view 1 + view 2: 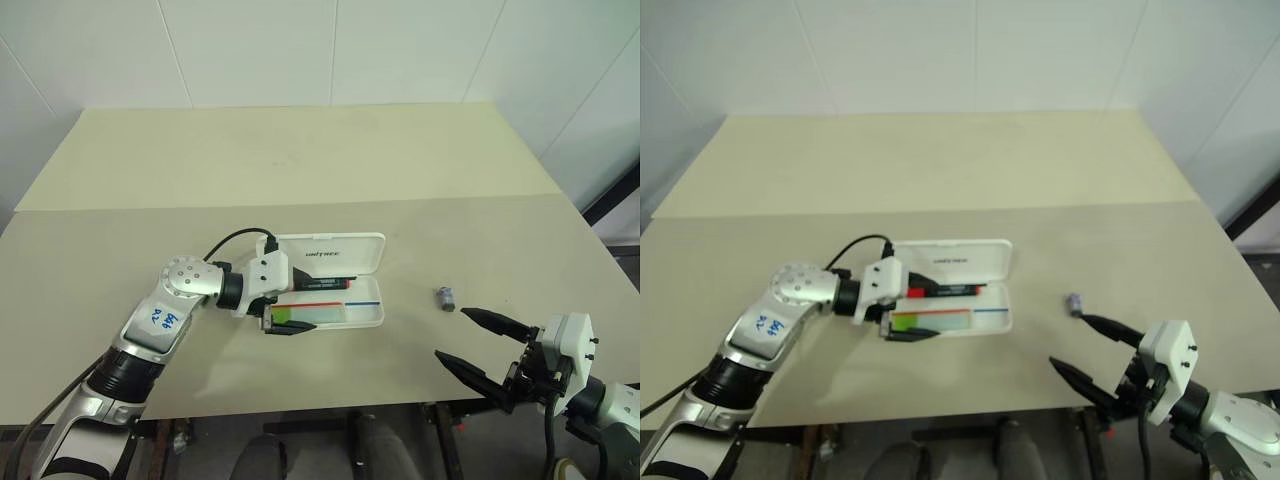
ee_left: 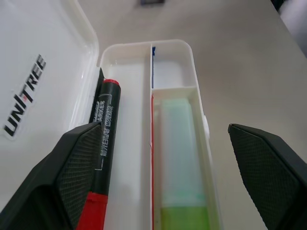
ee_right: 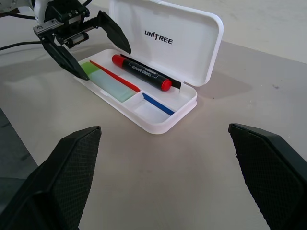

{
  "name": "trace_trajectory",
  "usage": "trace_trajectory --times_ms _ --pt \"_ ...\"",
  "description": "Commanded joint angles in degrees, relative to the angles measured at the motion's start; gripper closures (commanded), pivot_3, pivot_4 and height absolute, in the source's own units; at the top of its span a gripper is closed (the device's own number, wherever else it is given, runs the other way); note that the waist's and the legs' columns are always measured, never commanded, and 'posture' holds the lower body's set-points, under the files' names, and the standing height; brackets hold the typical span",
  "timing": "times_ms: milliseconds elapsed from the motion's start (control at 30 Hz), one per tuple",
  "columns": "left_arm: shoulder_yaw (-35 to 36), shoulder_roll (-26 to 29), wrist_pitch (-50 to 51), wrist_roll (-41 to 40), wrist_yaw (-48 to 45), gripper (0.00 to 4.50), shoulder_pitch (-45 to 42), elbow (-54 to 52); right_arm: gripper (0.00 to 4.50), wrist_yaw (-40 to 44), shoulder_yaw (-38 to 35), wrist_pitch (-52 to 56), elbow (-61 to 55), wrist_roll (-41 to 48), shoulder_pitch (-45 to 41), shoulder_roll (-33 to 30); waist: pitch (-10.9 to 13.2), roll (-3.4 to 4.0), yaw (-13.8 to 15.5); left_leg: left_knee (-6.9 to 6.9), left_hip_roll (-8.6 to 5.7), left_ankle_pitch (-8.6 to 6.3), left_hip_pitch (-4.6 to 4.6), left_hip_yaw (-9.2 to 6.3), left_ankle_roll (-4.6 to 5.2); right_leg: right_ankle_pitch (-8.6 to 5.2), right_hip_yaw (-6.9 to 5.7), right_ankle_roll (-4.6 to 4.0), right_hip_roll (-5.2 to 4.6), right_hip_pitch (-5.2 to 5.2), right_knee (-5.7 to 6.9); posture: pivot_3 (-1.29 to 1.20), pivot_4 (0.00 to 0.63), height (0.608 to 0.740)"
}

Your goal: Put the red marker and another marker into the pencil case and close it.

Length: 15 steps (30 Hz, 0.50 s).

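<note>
**Spotter:** While your left gripper (image 1: 287,322) hung at the near-left end of the pencil case (image 1: 366,319), its jaws were spread wide and held nothing. Two things were already in the tray: the red marker (image 3: 141,72) lay in the long compartment by the hinge, the flat green-and-teal block (image 3: 108,82) in the front one. The lid (image 3: 177,40) stood open.

**Operator:** So what could have spoiled it?

**Spotter:** I judged the closing to be the risk. The case was light and sat loose on the table (image 1: 300,170); if you had pushed the lid from one end, it could have slid or spun instead of shutting. One finger (image 3: 113,31) was over the tray, so lifting carelessly could have snagged the wall.

**Operator:** Room to move?

**Spotter:** Plenty behind the lid and to both sides. The near table edge was just in front of the case. Your right gripper (image 1: 484,348), jaws also spread and empty, waited well apart, on the near side of the small grey lump (image 1: 445,297).
</note>
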Motion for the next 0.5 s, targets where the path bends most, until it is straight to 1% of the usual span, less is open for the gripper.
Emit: trace_trajectory --times_ms 33,300,400,500 --pt "1.7 -0.3 3.2 -3.3 0.2 0.02 -1.1 -5.8 0.00 0.1 -0.2 -0.6 -0.6 0.3 -0.4 -0.3 0.0 0.00 0.0 0.00 0.00 0.00 0.00 0.00 0.00 0.00 0.00 0.00 0.00 0.00 0.00 0.00 0.150 0.740" --pt "3.0 -3.0 9.5 -10.6 0.7 0.02 -2.0 -11.4 0.00 -0.3 -0.7 0.6 0.2 0.0 -1.4 -1.5 0.0 0.00 0.0 0.03 -0.02 0.00 0.01 0.00 0.00 -0.01 0.01 0.01 0.00 0.01 0.03 0.00 0.150 0.740" --pt "3.0 -3.9 9.5 -11.9 0.8 0.02 -2.1 -12.0 0.00 -1.0 -1.0 1.0 0.6 -0.1 -2.2 -1.8 0.0 0.00 0.0 0.04 -0.02 0.00 0.01 0.00 0.00 -0.01 0.01 0.00 0.00 0.01 0.02 0.00 0.150 0.740" --pt "3.8 -7.1 6.6 -15.8 -0.9 0.02 -2.2 -11.6 0.00 -4.5 -0.9 3.2 1.7 -2.4 -3.9 -2.3 0.0 0.00 0.0 0.04 -0.02 0.00 0.01 -0.01 0.00 -0.01 0.02 0.00 0.01 0.01 0.03 0.00 0.150 0.740"
